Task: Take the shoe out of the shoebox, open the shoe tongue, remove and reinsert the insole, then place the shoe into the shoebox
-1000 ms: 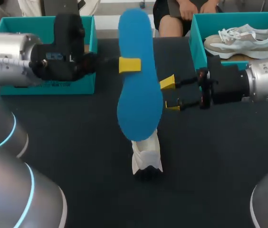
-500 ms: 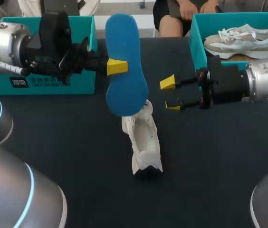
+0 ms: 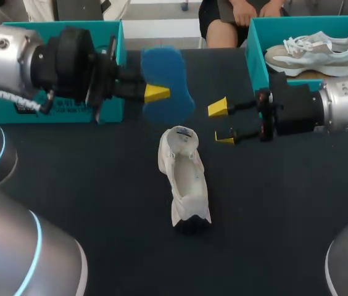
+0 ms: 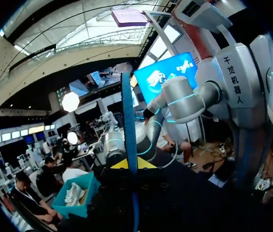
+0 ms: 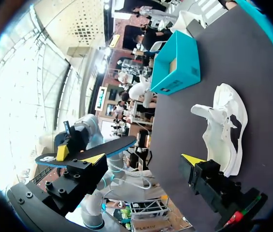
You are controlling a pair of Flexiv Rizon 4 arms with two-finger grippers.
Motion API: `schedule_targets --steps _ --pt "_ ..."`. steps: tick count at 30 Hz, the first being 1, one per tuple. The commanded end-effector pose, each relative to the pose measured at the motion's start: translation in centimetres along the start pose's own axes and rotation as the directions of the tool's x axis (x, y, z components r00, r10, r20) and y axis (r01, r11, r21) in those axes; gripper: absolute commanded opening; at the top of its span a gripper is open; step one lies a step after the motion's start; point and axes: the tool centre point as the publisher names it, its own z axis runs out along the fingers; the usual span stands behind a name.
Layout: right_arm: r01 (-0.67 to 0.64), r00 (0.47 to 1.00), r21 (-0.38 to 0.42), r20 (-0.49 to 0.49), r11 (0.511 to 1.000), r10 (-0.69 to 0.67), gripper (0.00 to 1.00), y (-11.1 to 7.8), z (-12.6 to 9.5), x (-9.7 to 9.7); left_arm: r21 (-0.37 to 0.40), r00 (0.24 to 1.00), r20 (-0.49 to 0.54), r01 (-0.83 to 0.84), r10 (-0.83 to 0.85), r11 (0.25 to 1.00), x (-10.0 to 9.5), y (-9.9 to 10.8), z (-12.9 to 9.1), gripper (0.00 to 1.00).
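A white shoe [image 3: 183,176] lies mid-table with its tongue pulled open; in the right wrist view the shoe [image 5: 223,128] is ahead of my right gripper [image 5: 144,159]. My left gripper [image 3: 156,93] is shut on the blue insole [image 3: 165,74], held in the air behind the shoe, near the left shoebox [image 3: 103,24]. In the left wrist view the insole [image 4: 128,121] stands edge-on, pinched in the left gripper [image 4: 129,164]. My right gripper [image 3: 221,122] hangs open just right of the shoe, with nothing between its fingers.
A second teal shoebox [image 3: 255,55] at the back right holds another pale shoe [image 3: 313,52]. The left shoebox [image 5: 177,65] stands beyond the white shoe in the right wrist view. Dark table surface lies bare in front of the shoe.
My left gripper has carried the insole slightly down, leftward and back, and turned it from broad side to the head camera to nearly upright. The right arm and the shoe have kept still.
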Motion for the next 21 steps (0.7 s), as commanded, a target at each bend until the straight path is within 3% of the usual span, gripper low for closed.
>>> schedule_targets --steps 1,3,8,9,11,12,14,21 --pt "-0.001 1.0 -0.002 0.002 1.0 0.001 1.0 0.0 0.3 0.0 0.069 0.886 0.166 -0.448 0.432 0.892 2.0 2.6 -0.9 0.0" --pt "-0.001 1.0 -0.002 0.002 1.0 0.001 1.0 0.0 0.3 0.0 0.05 0.824 0.188 -0.552 0.535 0.833 2.1 3.3 -1.2 0.0" --pt "-0.001 1.0 -0.002 0.002 1.0 0.001 1.0 0.0 0.3 0.0 0.008 0.594 0.189 -0.797 0.782 0.604 2.3 4.5 -1.3 0.0" --pt "-0.001 1.0 -0.002 0.002 1.0 0.001 1.0 0.0 0.3 0.0 -0.007 0.518 0.189 -0.849 0.834 0.528 2.4 4.6 -1.2 0.0" --pt "-0.001 1.0 -0.002 0.002 1.0 0.001 1.0 0.0 0.3 0.0 0.001 0.395 0.147 -0.917 0.907 0.399 2.8 5.3 -1.2 0.0" --pt "-0.001 1.0 -0.002 0.002 1.0 0.001 1.0 0.0 0.3 0.0 -0.008 0.366 0.11 -0.929 0.924 0.369 3.0 5.7 -1.2 0.0" --pt "-0.001 1.0 -0.002 0.002 1.0 0.001 1.0 0.0 0.3 0.0 0.025 0.431 0.03 -0.902 0.902 0.431 3.5 6.0 -1.3 0.0" --pt "-0.001 1.0 -0.002 0.002 1.0 0.001 1.0 0.0 0.3 0.0 0.025 0.431 0.03 -0.902 0.902 0.431 3.5 6.0 -1.3 0.0"
